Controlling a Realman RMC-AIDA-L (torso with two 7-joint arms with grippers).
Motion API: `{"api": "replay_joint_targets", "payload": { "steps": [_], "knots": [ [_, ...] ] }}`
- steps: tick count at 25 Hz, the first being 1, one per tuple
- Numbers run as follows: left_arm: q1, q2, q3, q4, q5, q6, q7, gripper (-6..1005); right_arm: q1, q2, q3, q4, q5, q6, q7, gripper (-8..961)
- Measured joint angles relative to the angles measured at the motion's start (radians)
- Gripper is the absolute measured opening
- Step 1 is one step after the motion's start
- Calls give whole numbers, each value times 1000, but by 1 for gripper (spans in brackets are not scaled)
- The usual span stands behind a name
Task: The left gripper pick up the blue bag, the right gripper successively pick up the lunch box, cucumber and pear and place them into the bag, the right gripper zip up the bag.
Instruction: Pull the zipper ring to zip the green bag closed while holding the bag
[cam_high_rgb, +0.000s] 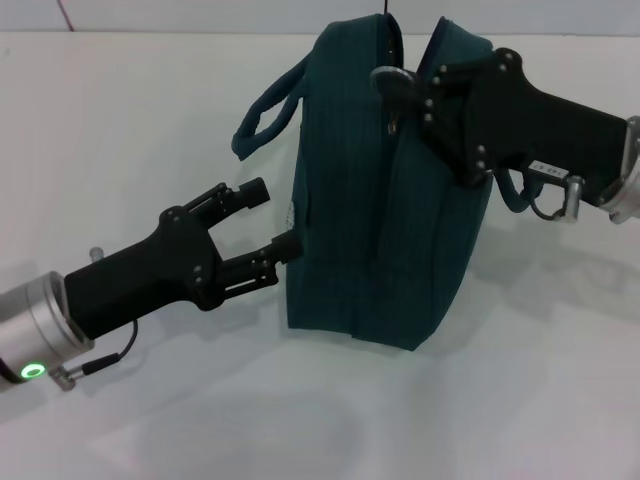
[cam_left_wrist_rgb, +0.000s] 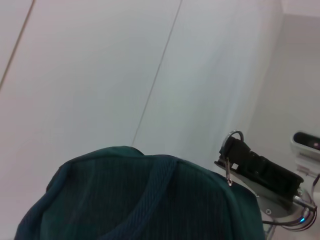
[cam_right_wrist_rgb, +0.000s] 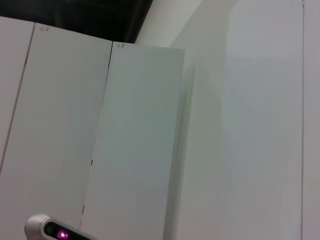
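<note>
One dark teal fabric blue bag (cam_high_rgb: 385, 190) stands upright on the white table (cam_high_rgb: 520, 400), the black left gripper (cam_high_rgb: 270, 222) released beside it, the black right gripper (cam_high_rgb: 400, 92) clenched on its one ring zipper pull (cam_left_wrist_rgb: 233, 136).

The blue bag (cam_left_wrist_rgb: 140, 200) fills the lower frame; beyond it, the right gripper (cam_left_wrist_rgb: 231, 145) holds the ring zipper pull (cam_left_wrist_rgb: 235, 135).

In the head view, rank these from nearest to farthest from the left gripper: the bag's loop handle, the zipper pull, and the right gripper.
From the left gripper:
1. Loop handle of the blue bag, on the bag's left side, just above the gripper.
2. Zipper pull, at the bag's top.
3. Right gripper, at the pull, on the bag's right; nearly tied with it.
</note>
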Motion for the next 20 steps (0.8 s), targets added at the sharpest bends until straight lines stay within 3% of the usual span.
{"api": "replay_joint_targets", "payload": {
  "steps": [15, 18, 20],
  "knots": [
    [-109, -2, 17, -77, 6, -36, 46, 875, 10, 0, -9, -2, 13, 27, 0, 4],
    [-121, -4, 19, -78, 6, -80, 44, 704, 10, 0, -9, -2, 13, 28, 0, 4],
    [-125, -4, 19, -78, 5, -101, 42, 656, 10, 0, -9, -2, 13, 28, 0, 4]
  ]
}}
